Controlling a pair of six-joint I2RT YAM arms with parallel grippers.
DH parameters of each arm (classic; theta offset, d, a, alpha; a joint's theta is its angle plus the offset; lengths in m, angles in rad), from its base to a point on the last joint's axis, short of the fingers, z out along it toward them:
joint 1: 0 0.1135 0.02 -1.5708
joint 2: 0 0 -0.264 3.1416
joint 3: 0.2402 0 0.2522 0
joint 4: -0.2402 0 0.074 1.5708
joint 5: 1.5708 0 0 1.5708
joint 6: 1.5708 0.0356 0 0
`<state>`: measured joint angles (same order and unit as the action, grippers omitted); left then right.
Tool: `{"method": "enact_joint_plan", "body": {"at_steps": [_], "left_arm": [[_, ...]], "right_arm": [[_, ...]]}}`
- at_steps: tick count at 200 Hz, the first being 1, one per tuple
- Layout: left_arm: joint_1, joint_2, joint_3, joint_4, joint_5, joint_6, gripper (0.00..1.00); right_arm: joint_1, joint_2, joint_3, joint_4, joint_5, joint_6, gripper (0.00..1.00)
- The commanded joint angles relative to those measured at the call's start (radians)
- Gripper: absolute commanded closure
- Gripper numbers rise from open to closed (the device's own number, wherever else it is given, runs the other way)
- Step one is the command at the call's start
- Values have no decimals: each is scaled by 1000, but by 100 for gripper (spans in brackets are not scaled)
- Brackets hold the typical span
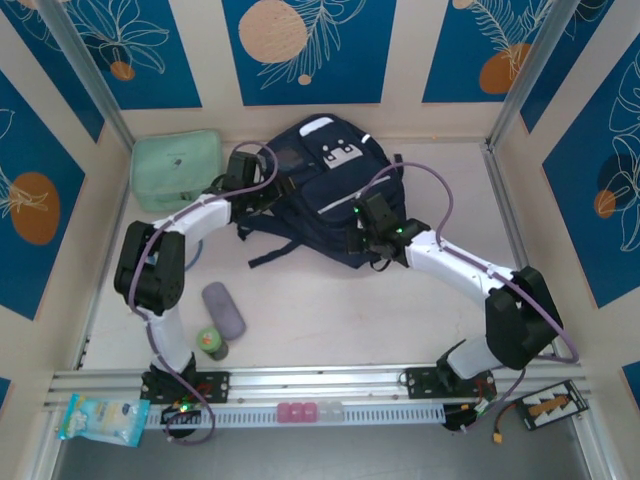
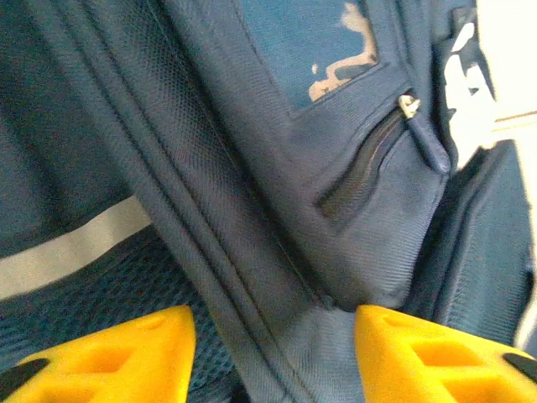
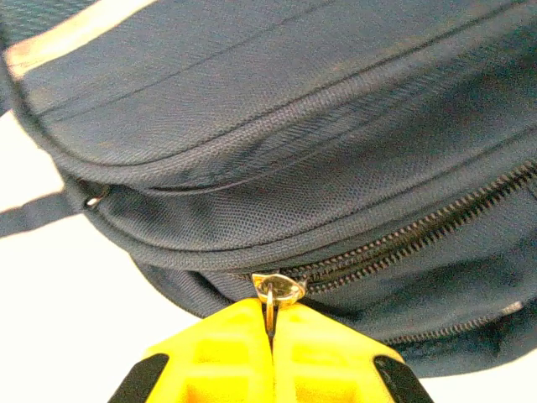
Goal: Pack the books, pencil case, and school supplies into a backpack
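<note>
1. Top external view: we find the backpack (image 1: 320, 190) lying at the rear middle of the bench (image 1: 330, 320).
2. At the left gripper (image 2: 273, 336) we see the jaws standing apart over backpack fabric, holding nothing.
3. At the right gripper (image 3: 270, 323) the jaws pinch a zipper pull (image 3: 277, 288).
4. The school supplies (image 1: 223, 310) lie on the bench just beside a green bottle (image 1: 211, 343).

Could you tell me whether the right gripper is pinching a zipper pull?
Yes, the right gripper is shut on the metal zipper pull of the backpack.
</note>
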<state>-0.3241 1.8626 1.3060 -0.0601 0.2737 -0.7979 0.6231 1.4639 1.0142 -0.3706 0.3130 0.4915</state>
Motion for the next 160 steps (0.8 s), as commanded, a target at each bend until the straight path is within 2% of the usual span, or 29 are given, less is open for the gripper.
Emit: {"method": "enact_joint_plan", "body": {"at_steps": [1,49,67,88,132,160], "left_arm": [[35,-102,-48,-83,-47,74,42],[48,-325,-203,-127,-46,56,29],[47,-390,-277,-99,-4,-8,28],[41,-435,-374,8,67,-127,28],[-15,-390,-461,236,154,-330,43],[-62,-347,-484,288,113,-389,55]], "right_arm": [[40,35,56,91,-164,-27,100],[90,157,153,149,-261,-12,100],[92,187,168,173,-306,10,100],[96,203,172,192,-334,28,100],[99,204,163,206,-353,35,100],[99,203,159,211,-353,39,100]]}}
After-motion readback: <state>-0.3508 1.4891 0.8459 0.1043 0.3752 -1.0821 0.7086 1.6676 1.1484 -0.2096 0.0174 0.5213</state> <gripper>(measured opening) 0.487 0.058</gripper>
